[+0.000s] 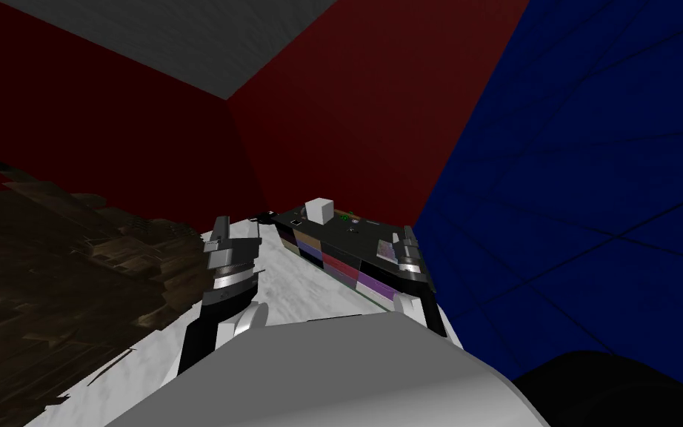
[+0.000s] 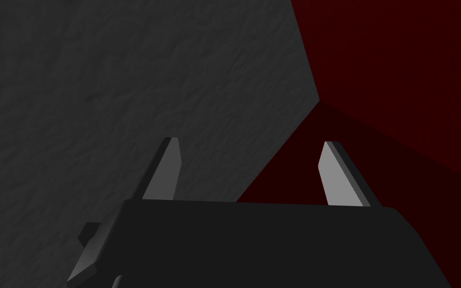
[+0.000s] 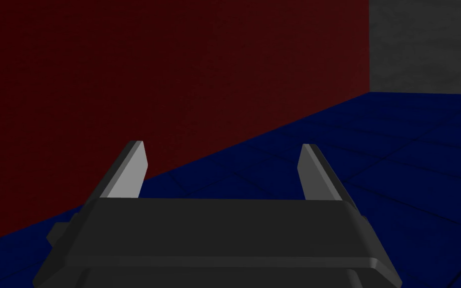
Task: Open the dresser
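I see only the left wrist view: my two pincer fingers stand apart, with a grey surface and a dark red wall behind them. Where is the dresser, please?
Observer: The low dresser with a black top and multi-coloured drawer fronts stands just ahead of the robot, on the white marbled floor.
Operator: Does something stand on it?
Observer: Yes, a small white cube sits on the top, toward the far end.
Operator: And the other arm?
Observer: The right pincer is open and empty, raised close to the dresser's near end.
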{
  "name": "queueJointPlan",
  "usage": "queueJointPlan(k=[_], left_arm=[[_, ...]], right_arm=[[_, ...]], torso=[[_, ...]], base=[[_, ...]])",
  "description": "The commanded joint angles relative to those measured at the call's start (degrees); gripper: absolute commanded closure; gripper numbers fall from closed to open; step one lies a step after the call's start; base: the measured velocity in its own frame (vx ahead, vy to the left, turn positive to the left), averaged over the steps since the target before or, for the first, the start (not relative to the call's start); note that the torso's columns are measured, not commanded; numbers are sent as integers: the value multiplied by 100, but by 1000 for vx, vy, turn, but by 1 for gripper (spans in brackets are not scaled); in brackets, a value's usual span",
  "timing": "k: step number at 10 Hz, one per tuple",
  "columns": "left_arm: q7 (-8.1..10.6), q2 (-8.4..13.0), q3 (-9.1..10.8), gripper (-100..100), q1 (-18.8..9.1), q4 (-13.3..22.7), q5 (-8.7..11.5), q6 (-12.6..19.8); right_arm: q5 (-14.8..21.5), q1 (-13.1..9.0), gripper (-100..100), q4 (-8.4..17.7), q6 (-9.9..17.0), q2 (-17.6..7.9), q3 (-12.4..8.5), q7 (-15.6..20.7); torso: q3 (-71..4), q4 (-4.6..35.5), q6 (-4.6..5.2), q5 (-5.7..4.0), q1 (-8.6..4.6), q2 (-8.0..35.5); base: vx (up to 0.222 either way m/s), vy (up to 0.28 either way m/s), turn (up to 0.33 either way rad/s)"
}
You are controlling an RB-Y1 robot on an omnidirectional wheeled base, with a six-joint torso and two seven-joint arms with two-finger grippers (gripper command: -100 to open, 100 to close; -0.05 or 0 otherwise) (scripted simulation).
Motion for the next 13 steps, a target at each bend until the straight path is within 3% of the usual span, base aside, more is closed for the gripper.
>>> queueJointPlan(k=[1, 2, 3, 4, 7, 8, 10, 11, 13], left_arm=[[0, 0, 0, 0, 0, 0, 0, 0], [0, 0, 0, 0, 0, 0, 0, 0], [0, 0, 0, 0, 0, 0, 0, 0], [0, 0, 0, 0, 0, 2, 0, 0], [0, 0, 0, 0, 1, 3, 0, 1], [0, 0, 0, 0, 1, 3, 0, 1], [0, 0, 0, 0, 1, 3, 0, 1], [0, 0, -1, 0, 1, 3, 0, 1], [0, 0, 0, 0, 1, 3, 0, 1]], right_arm=[[0, 0, 0, 0, 0, 0, 0, 0], [0, 0, 0, 0, 0, 0, 0, 0], [78, -20, -100, 68, 70, -186, 18, 6], [158, -41, -100, 138, 143, -315, 37, 13], [547, -140, -100, 473, 494, -650, 129, 45], [547, -140, -100, 473, 494, -650, 129, 45], [916, -234, -100, 790, 820, -800, 216, 75], [919, -234, -100, 790, 829, -800, 216, 75], [1310, -348, -100, 1174, 1189, -905, 322, 112]], torso=[[-846, 423, 0, 0, 0, 423], [-1691, 846, 0, 0, 0, 846], [-2538, 1269, 0, 0, 0, 1269], [-2933, 1457, -1, 1, 3, 1461], [-3078, 1533, 0, 2, 6, 1529], [-3078, 1535, 0, 1, 3, 1532], [-3073, 1538, -1, -1, -2, 1539], [-3076, 1537, -1, 1, 4, 1534], [-3075, 1537, 0, 0, -1, 1536]], base=[[0, 0, 0], [0, 0, 0], [9, 10, 24], [10, 19, 44], [25, 36, 60], [22, 28, 21], [23, 39, 78], [30, 36, 29], [32, 43, 96]])
